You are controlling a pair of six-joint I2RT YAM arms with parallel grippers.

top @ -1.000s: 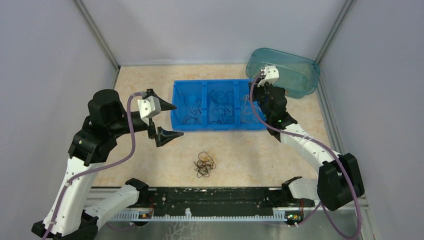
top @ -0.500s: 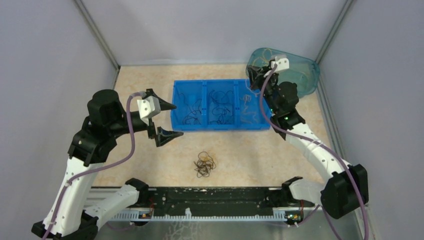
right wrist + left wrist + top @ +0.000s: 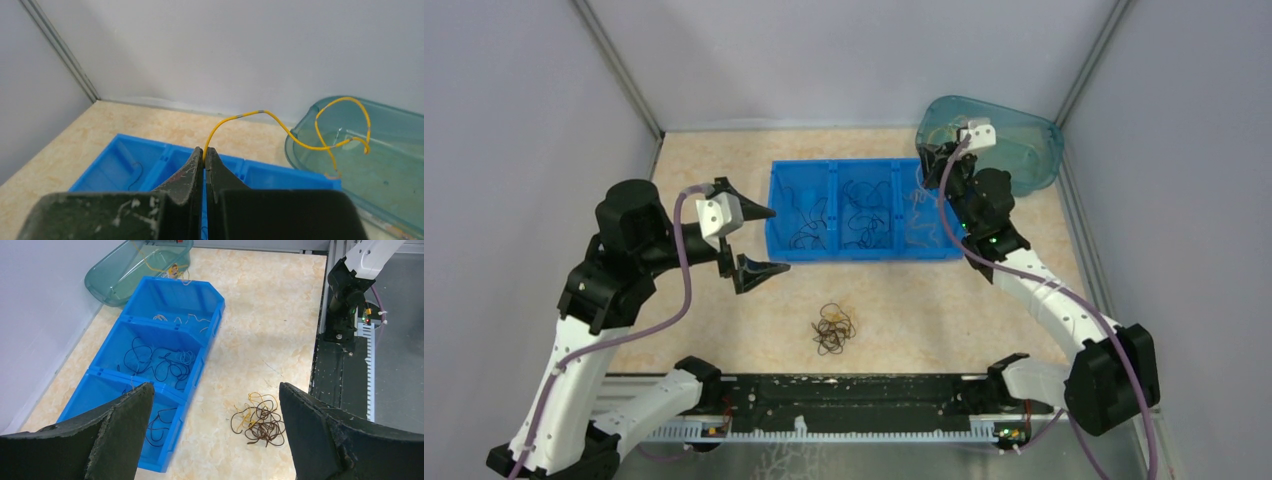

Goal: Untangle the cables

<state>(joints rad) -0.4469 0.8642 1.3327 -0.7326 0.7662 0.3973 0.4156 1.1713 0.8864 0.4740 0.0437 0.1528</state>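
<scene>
A small tangle of brown and yellow-orange cables [image 3: 833, 328] lies on the table in front of the blue bin; it also shows in the left wrist view [image 3: 257, 419]. My left gripper [image 3: 749, 240] hangs open and empty above the table left of the bin, and in its wrist view [image 3: 216, 387] the tangle lies below its right finger. My right gripper [image 3: 931, 158] is shut on a yellow cable [image 3: 260, 112]. It holds that cable up over the bin's right end. In the right wrist view [image 3: 204, 150] the cable's free end curls over the teal tub.
A blue three-compartment bin [image 3: 864, 255] holds loose dark cables in its left and middle parts and tan ones on the right; its rim shows in the left wrist view [image 3: 197, 372]. A teal tub [image 3: 1024, 160] stands at the back right corner. Grey walls enclose three sides.
My right gripper rose a little higher with the yellow cable and turned slightly. The left arm barely moved.
</scene>
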